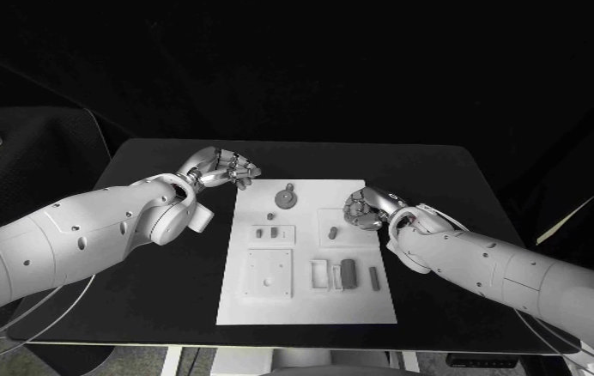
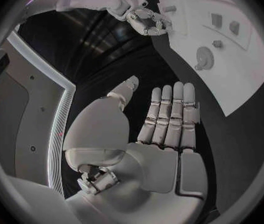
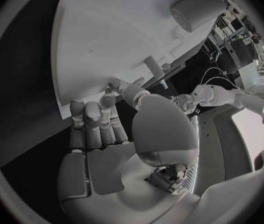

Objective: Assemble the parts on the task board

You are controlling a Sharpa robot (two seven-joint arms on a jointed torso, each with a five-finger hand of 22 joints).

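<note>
Both the left hand (image 1: 227,170) and right hand (image 1: 367,208) flank the task board (image 1: 310,307), the left one's fingers apart, the right one's curled, seemingly holding nothing.

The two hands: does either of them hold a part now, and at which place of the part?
Nothing is held. The left hand has its fingers straight and its palm bare; the right hand has its fingers curled, over the task board edge.

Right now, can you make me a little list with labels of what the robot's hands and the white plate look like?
Task board: white plate in the middle of the black table
Parts: small grey pieces on the board, among them a round one near the far edge
Left hand: off the board's far left corner, holds nothing, fingers straight
Right hand: over the board's right edge, holds nothing
</note>
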